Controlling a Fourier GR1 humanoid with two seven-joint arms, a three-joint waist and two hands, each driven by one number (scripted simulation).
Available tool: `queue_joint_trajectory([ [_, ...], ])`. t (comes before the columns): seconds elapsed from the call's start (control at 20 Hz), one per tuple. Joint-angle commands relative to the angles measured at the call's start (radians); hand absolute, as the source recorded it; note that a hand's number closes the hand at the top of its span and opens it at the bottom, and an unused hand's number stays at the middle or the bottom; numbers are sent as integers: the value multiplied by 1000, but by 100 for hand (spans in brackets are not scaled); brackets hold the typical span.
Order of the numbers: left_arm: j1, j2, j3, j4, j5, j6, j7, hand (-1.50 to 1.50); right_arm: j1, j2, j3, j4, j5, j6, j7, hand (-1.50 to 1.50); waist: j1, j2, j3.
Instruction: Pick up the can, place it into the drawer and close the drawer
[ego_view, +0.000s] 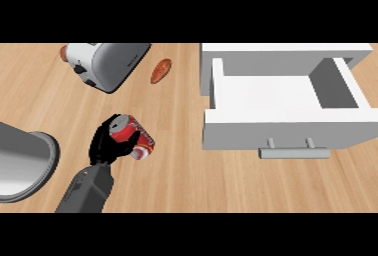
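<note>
The robot's left hand wraps its black fingers round a red soda can, which lies tilted in the grasp over the wooden desk, well to the left of the drawer. The can sits partly hidden by the curled fingers, its silver end turned toward the upper left; that hold looks suited to carrying it sideways rather than setting it down where it is. The white drawer stands pulled out from its cabinet, its open box facing up and its grey bar handle toward the robot, so the can could be lowered in from above before the front is pushed home. The right hand does not show. White markings band the can's red label, but no brand or word can be read. A silver toaster and a small orange-brown food item lie at the far side, and a grey metal pot sits at the left edge.
</note>
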Motion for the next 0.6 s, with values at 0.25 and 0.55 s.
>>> queue_joint_trajectory([
  [0.25, 25, -22, -22, -242, 55, 109, 138, 150, 50, 15, 10, -47, -33, -6, -3, -150, 1, -2, 1],
  [0.55, 40, -25, -100, -460, 36, 185, 234, 150, 46, 15, 55, -64, 1, -70, -3, -150, 3, -2, 1],
])
